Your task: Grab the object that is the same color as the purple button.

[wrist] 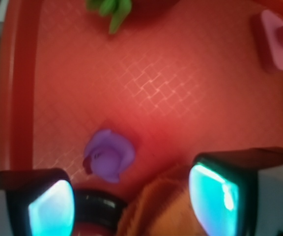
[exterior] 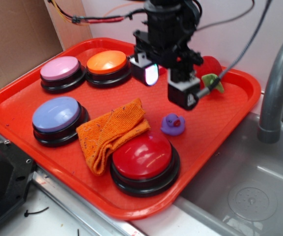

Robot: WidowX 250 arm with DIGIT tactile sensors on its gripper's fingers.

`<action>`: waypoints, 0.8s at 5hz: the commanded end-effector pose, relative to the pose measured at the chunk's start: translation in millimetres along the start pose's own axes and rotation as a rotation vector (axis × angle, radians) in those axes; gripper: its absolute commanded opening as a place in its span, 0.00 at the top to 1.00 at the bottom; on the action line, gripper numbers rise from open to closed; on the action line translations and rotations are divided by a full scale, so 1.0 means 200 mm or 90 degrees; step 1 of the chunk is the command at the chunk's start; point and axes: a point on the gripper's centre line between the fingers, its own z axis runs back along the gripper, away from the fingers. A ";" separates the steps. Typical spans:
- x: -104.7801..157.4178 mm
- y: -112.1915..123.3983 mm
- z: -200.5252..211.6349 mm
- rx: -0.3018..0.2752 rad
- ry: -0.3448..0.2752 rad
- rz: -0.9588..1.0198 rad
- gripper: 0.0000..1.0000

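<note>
A single purple rubber duck (exterior: 173, 124) is seen standing on bare tray floor just right of centre in the exterior view, between the red button (exterior: 144, 158) at lower centre and the strawberry (exterior: 208, 70) at upper right; it is touched by nothing. The gripper (exterior: 170, 84) is held above and behind it, fingers (exterior: 183, 93) spread wide and empty, apparently so that the duck can be straddled on descent; in the wrist view the duck (wrist: 109, 155) lies nearer the left pad. Four buttons are counted on the red tray (exterior: 240, 93): pink (exterior: 60, 69), orange (exterior: 107, 61), lavender (exterior: 56, 114) and red. One folded orange cloth (exterior: 111, 132) and one pink bolt (wrist: 278, 40) are also present.
</note>
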 end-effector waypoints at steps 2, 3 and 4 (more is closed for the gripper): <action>-0.01 -0.04 -0.10 0.051 -0.006 -0.029 0.00; -0.01 -0.02 -0.13 0.041 0.015 -0.028 0.00; -0.03 -0.04 -0.17 0.043 0.030 -0.046 0.00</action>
